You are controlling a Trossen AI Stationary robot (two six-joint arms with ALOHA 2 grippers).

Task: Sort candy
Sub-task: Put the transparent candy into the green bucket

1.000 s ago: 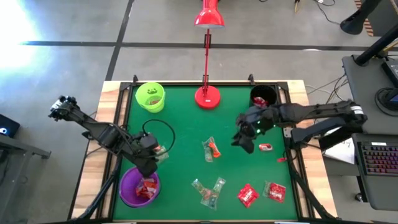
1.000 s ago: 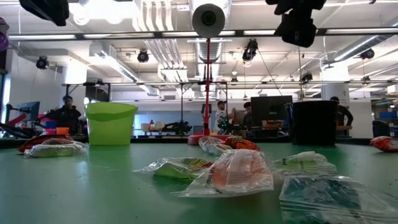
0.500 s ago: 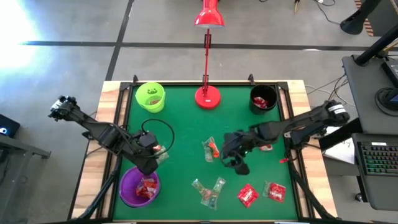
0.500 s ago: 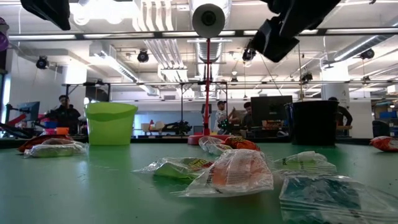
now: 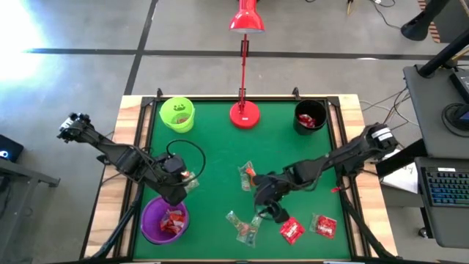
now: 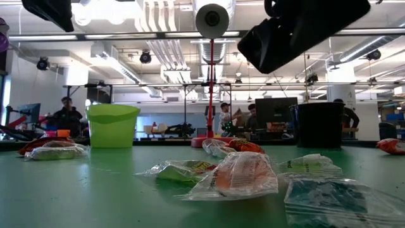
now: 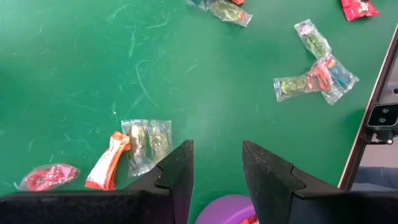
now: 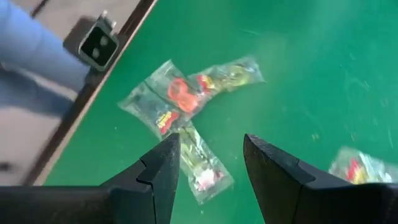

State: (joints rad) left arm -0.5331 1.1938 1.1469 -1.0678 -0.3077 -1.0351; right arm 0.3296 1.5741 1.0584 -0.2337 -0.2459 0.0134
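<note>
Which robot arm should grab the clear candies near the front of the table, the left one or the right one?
Probably the right. The right gripper hangs open just beside the clear candies, which show between its fingers in the right wrist view. The left gripper is also open but waits by the purple cup, farther off.

Small wrapped candy (image 5: 246, 224) lies scattered mid-table on the green felt table (image 5: 212, 139); more sits in the round purple plastic cup (image 5: 164, 220) at the near left corner. The lime-green plastic cup (image 5: 177, 114) stands far left; the black plastic cup (image 5: 310, 115) far right.

Bright, even overhead light; blurred right wrist view edge.
</note>
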